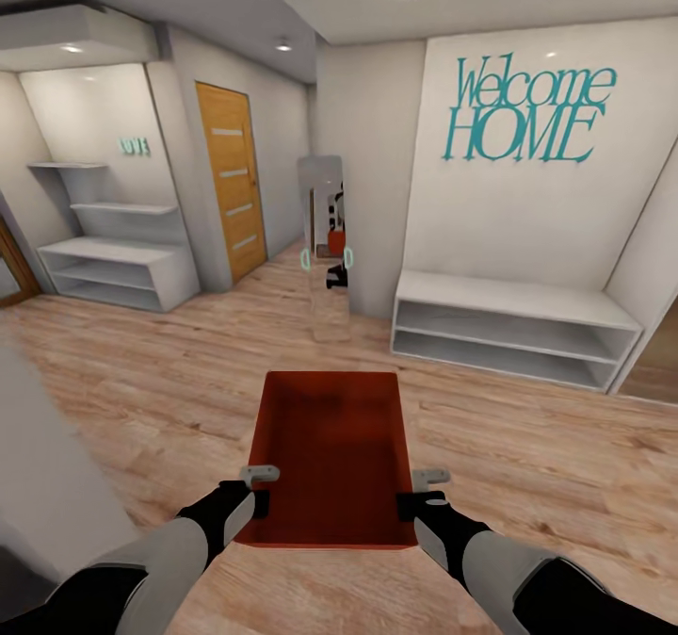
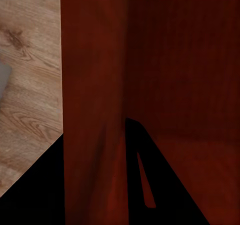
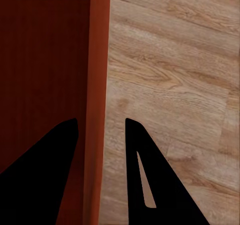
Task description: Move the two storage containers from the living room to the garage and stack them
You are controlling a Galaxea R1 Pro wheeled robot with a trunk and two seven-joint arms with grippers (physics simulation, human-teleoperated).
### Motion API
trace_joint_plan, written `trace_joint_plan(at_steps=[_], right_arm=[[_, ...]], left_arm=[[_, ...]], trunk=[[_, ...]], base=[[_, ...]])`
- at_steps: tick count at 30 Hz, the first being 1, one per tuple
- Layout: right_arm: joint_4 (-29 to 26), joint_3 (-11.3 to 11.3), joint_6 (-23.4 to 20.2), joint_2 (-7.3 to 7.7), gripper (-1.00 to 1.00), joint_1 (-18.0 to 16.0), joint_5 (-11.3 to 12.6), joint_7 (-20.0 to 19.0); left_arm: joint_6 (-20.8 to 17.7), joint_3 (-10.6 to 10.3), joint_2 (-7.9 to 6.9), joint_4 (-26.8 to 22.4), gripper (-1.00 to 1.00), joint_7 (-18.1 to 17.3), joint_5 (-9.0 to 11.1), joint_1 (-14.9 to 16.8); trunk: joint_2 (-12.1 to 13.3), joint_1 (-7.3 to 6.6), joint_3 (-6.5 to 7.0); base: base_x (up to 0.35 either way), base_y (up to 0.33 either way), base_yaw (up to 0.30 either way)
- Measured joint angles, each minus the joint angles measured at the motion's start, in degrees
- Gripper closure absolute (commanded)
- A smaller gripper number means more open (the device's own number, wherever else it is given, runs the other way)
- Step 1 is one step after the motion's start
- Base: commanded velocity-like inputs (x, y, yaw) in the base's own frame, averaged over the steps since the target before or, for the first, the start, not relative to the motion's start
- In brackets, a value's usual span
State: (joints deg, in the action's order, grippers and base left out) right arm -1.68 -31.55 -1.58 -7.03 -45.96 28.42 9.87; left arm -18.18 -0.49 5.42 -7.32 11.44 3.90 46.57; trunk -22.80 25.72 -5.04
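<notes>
1 red bin (image 1: 330,456); 2 grippers, left (image 1: 252,490) + right (image 1: 419,492); 1 wood door (image 1: 232,180); 1 mirror (image 1: 325,244); 2 white shelf units, far left (image 1: 118,272) & right (image 1: 508,329).

Large teal lettering reading "Welcome HOME" (image 1: 527,109) is mounted on the white wall panel (image 1: 537,202) above the low white shelf bench (image 1: 508,326), with "Welcome" set in slanted script over "HOME" in capitals. A much smaller teal sign (image 1: 134,146) is fixed to the back wall of the alcove (image 1: 94,117), above the stepped white shelves (image 1: 118,208); it appears to read "LOVE", though the letters are too small to be read with certainty. No other text, label or number can be read.
</notes>
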Motion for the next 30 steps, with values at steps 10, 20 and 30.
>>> trace_joint_plan(at_steps=[10,20,30], right_arm=[[0.0,0.0,0.0,-0.04,1.00,0.0,0.0,0.0],[-0.1,0.0,0.0,0.02,1.00,0.0,0.0,0.0],[-0.2,-0.1,0.0,0.07,1.00,0.0,0.0,0.0]], left_arm=[[0.0,-0.1,-0.04,0.0,1.00,0.0,0.1,0.0],[0.0,0.0,0.00,0.0,1.00,0.0,0.0,0.0],[0.1,0.1,0.04,0.0,1.00,0.0,-0.1,0.0]], trunk=[[0.0,0.00,0.00],[0.0,0.00,0.00],[0.0,0.00,0.00]], base=[[0.322,0.000,0.000],[0.322,0.000,0.088],[0.322,0.000,0.264]])
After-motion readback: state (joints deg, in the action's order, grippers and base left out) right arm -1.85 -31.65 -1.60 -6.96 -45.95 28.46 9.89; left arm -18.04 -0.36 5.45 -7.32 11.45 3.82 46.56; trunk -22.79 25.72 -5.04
